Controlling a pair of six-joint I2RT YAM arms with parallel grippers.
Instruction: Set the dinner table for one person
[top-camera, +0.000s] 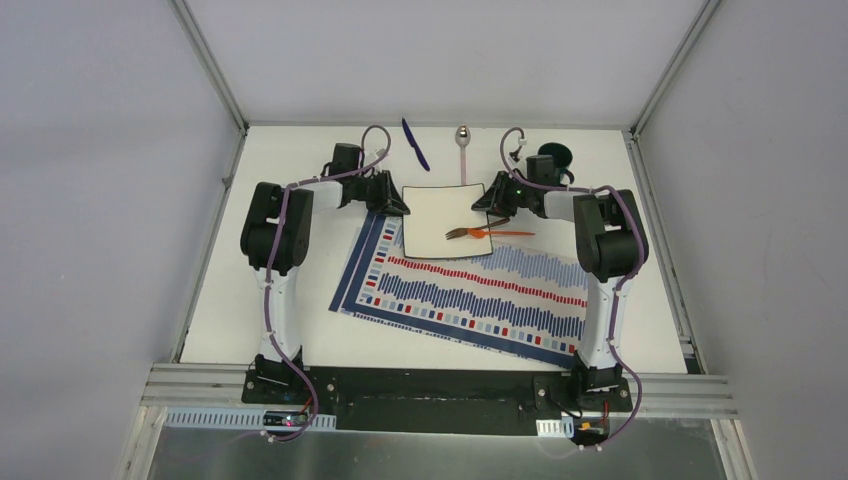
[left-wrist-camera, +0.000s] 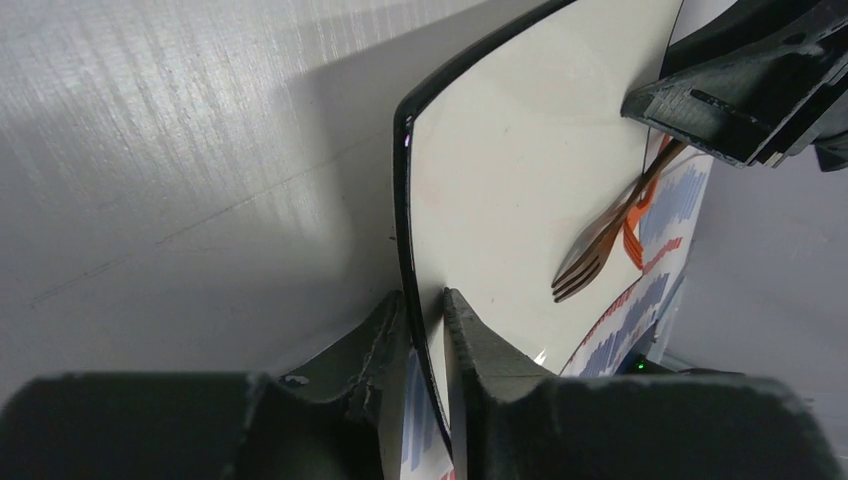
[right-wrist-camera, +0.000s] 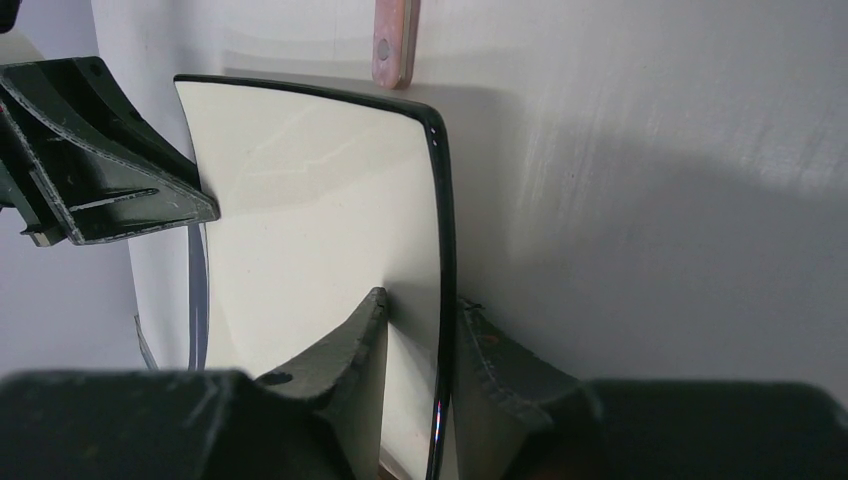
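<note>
A square white plate (top-camera: 440, 222) with a dark rim lies on the white dinner table (top-camera: 280, 300), its near edge over a striped placemat (top-camera: 470, 292). A brown fork (top-camera: 463, 233) and an orange utensil rest on the plate. My left gripper (top-camera: 400, 206) is shut on the plate's left rim, one finger above and one below (left-wrist-camera: 425, 312). My right gripper (top-camera: 492, 205) clamps the right rim the same way (right-wrist-camera: 422, 312). The left wrist view shows the plate (left-wrist-camera: 510, 170), the fork (left-wrist-camera: 598, 248) and the opposite gripper (left-wrist-camera: 735, 100).
Behind the plate lie a blue knife (top-camera: 415, 144) and a silver spoon (top-camera: 462, 140) with a pink handle (right-wrist-camera: 395, 40). A dark cup (top-camera: 553, 156) stands at the back right, behind my right wrist. Frame rails border the table.
</note>
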